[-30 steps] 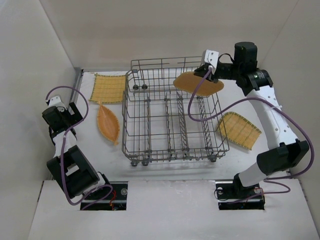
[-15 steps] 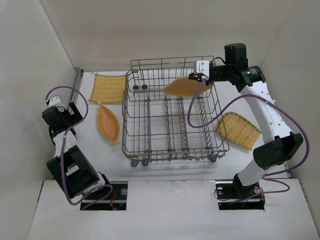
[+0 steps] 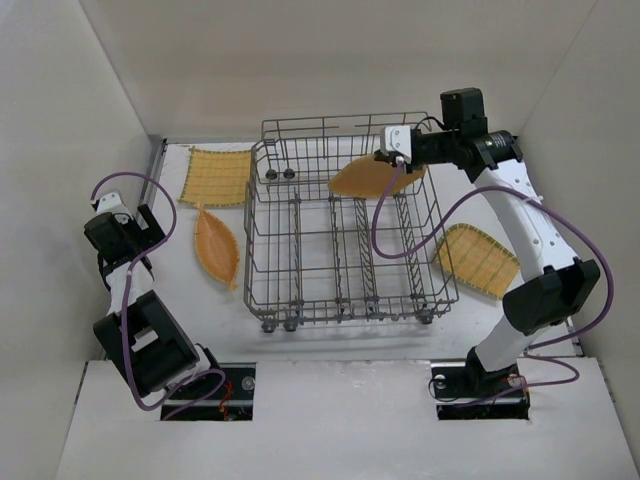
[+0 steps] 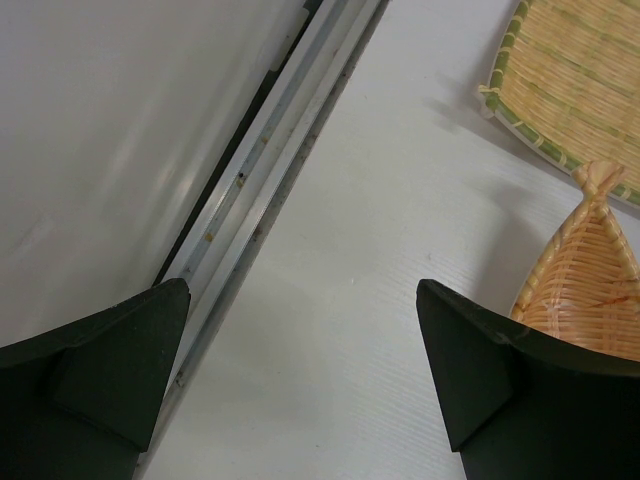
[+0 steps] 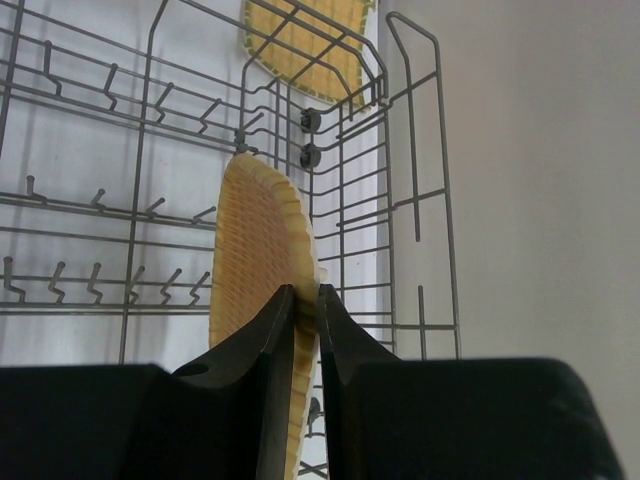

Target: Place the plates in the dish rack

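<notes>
Woven, ribbed orange plate (image 5: pixel 255 260) — dish rack (image 3: pixel 340 255) of grey metal wire.

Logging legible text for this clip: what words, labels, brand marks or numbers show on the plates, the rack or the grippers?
No text can be read in any view.
Orange plate, leaf-shaped plate, left yellow plate, right yellow plate: woven texture only, no print.
Dish rack: bare grey wire, no tag or brand visible.
Right gripper, left gripper: plain black, unmarked.
</notes>
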Motion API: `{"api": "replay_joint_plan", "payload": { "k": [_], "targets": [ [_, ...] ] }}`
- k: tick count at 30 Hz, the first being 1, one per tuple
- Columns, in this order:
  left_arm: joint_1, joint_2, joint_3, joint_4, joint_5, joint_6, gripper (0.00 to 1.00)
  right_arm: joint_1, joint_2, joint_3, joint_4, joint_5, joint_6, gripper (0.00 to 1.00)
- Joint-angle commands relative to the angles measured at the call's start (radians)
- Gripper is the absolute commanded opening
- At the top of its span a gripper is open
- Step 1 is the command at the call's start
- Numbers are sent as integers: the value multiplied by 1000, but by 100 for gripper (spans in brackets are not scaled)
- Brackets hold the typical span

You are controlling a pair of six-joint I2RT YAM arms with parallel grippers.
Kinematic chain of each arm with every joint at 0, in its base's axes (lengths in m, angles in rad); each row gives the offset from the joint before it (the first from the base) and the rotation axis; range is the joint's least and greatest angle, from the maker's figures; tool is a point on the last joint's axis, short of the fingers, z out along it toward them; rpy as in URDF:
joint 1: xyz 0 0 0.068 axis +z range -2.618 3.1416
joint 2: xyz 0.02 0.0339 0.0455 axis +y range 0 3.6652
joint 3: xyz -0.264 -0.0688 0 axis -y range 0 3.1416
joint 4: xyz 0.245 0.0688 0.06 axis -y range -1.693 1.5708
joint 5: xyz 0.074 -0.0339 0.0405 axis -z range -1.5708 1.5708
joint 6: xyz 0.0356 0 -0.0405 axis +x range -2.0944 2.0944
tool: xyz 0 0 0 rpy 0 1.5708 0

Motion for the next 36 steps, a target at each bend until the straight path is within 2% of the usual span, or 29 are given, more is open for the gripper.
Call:
{"api": "replay_joint_plan", "payload": {
  "k": [1, 21, 25, 30, 36],
  "targets": [
    [8, -7, 42, 17, 0, -14, 100, 9, 3, 38, 80, -4, -29, 0],
    [8, -3, 46, 11, 1, -15, 100, 9, -2, -142, 215, 73, 49, 0],
    [8, -1, 48, 11, 3, -15, 100, 6, -28, -209, 262, 83, 76, 16],
    [8, -1, 48, 11, 7, -14, 100, 8, -60, -255, 288, 105, 115, 51],
    [7, 0, 48, 9, 13, -14, 100, 9, -150, -286, 301, 120, 193, 67]
  ]
}}
